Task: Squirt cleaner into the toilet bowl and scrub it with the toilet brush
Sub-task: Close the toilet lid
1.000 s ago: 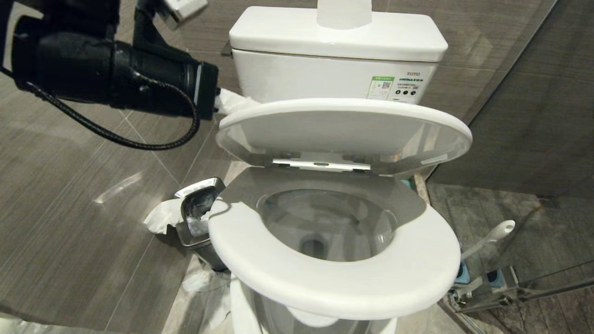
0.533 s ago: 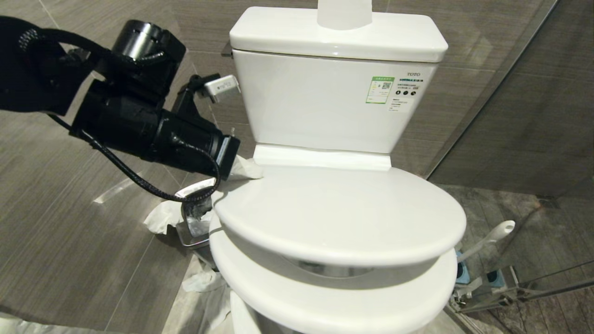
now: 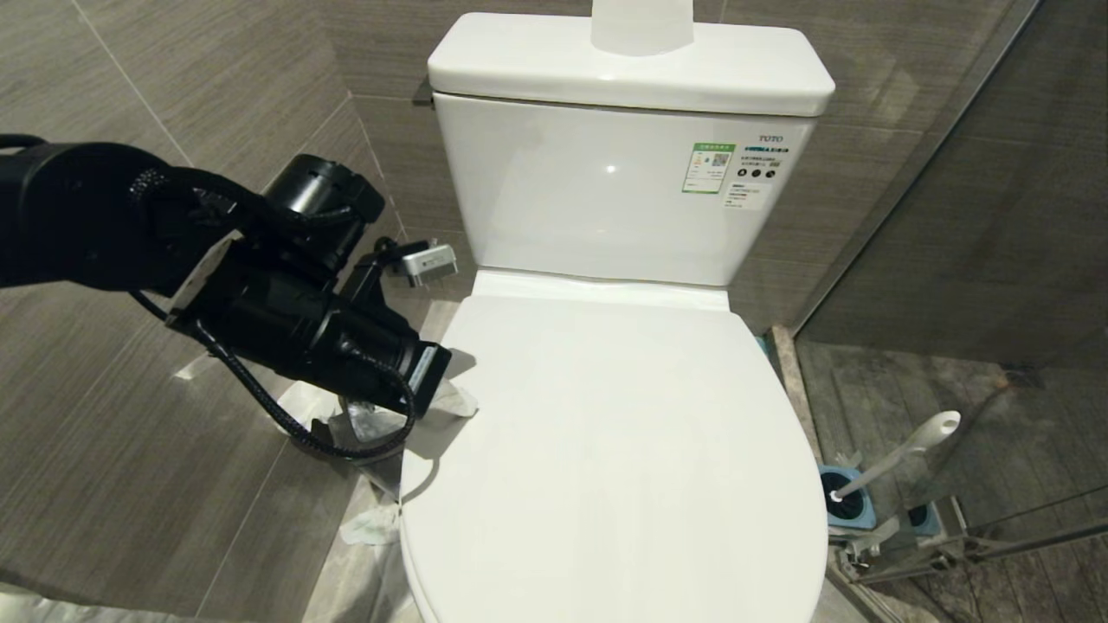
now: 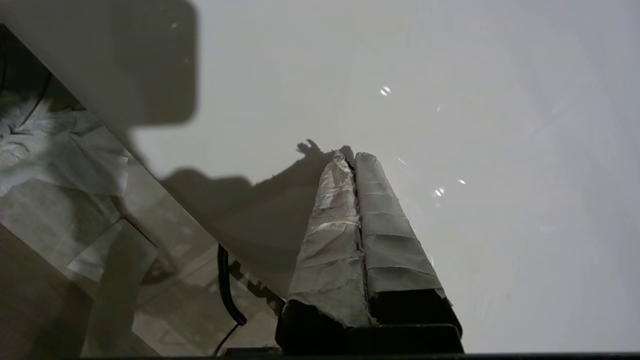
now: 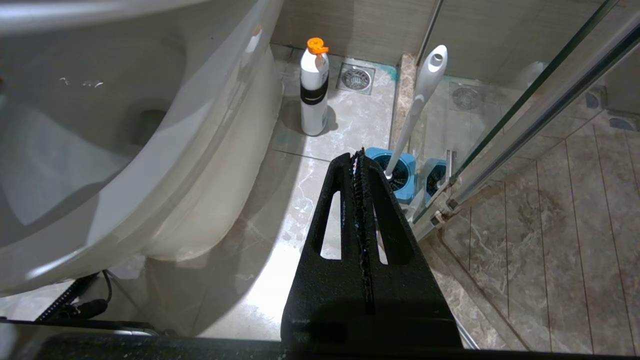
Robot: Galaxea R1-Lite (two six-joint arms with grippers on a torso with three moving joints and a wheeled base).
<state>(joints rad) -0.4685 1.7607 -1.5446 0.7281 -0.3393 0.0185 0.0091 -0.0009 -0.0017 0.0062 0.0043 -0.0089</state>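
The white toilet lid (image 3: 623, 450) is nearly closed, hiding the inside of the toilet bowl from above; my right wrist view still shows the inside. My left gripper (image 3: 457, 401), its fingers wrapped in white tape, is shut and empty, with its tips (image 4: 351, 157) against the lid's left edge. The toilet brush (image 3: 905, 446) leans in its blue holder (image 3: 844, 510) on the floor right of the toilet. My right gripper (image 5: 359, 155) hangs shut and empty low beside the bowl, pointing toward the brush (image 5: 420, 100). A white bottle with an orange cap (image 5: 314, 90) stands on the floor. No cleaner liquid shows.
The white tank (image 3: 623, 190) stands behind the lid. A steel waste bin (image 3: 368, 430) sits left of the toilet, mostly hidden by my left arm, with crumpled tissue (image 3: 368, 523) on the floor. A glass shower partition (image 3: 995, 536) runs along the right.
The lid has swung down from raised to nearly closed over the seat. My left arm came down and forward with it along the lid's left edge.
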